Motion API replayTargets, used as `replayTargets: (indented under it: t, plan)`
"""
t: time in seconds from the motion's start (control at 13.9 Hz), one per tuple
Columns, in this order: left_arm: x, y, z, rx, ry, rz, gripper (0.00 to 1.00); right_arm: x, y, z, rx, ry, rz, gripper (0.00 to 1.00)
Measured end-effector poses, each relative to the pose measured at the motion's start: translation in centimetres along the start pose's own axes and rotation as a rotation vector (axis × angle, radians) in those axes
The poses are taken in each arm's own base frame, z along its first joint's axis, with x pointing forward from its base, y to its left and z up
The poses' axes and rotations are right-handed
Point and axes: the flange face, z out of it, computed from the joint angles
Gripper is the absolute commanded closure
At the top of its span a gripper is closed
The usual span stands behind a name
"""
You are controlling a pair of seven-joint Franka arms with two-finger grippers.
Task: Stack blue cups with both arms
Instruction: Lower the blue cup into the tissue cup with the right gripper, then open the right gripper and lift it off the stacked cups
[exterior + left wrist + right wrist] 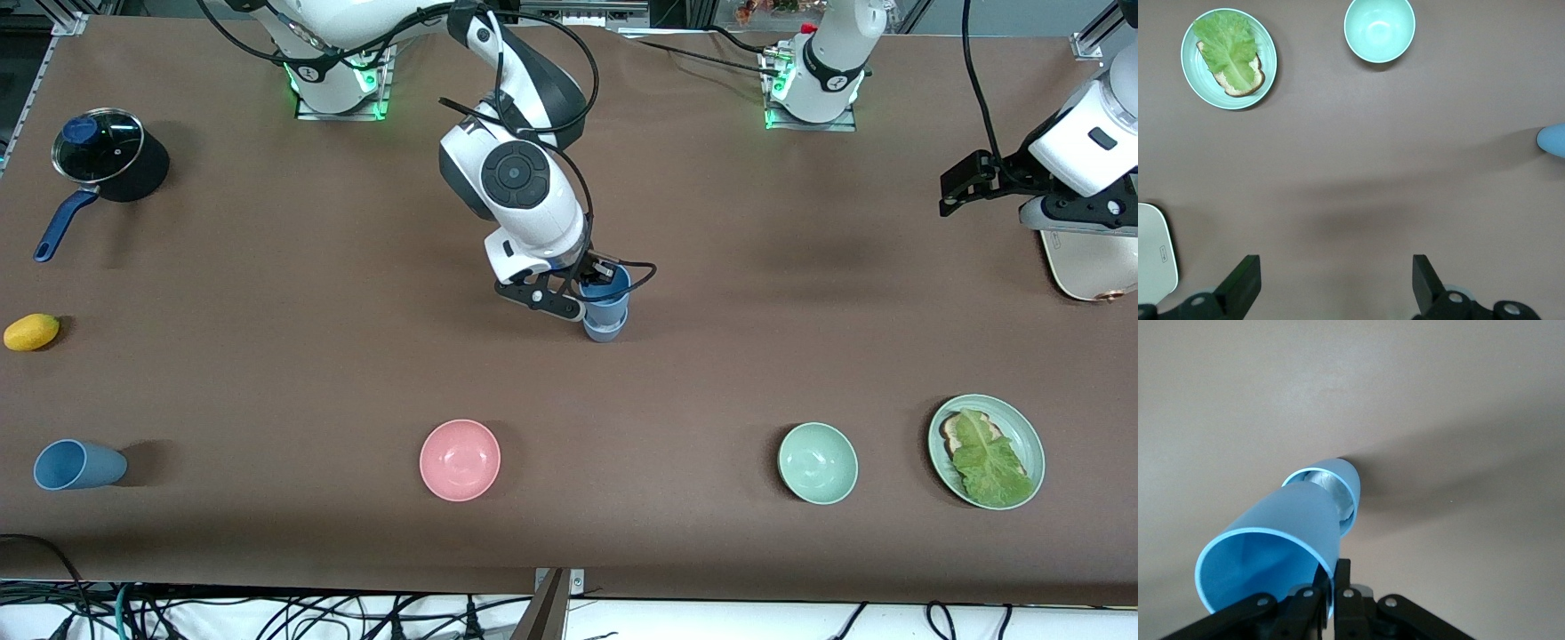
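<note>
Bright blue cup [608,286] is pinched at its rim by the right gripper [591,289], lowered into the grey-blue cup [605,326] at mid-worktop [267,293], between one and two o'clock of the pink bowl [460,460]. Left gripper [965,185] waits, spread.

One cup [608,286] nested in another [604,325] mid-table, farther from the camera than two bowls [460,460].

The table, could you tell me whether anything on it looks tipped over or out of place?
No: a third blue cup stands upright at the right arm's end, while the right hand nests the brighter cup into the duller cup.
</note>
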Motion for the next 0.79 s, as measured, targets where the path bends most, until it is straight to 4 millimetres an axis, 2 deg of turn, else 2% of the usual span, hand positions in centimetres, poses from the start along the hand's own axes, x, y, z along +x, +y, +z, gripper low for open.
replayTargets:
  t: [0.79]
  plan:
    - [0.4,1.0,0.6,0.001,-0.012,0.02,0.0,0.2,0.1,1.5,-0.017,-0.01,-0.058,1.0]
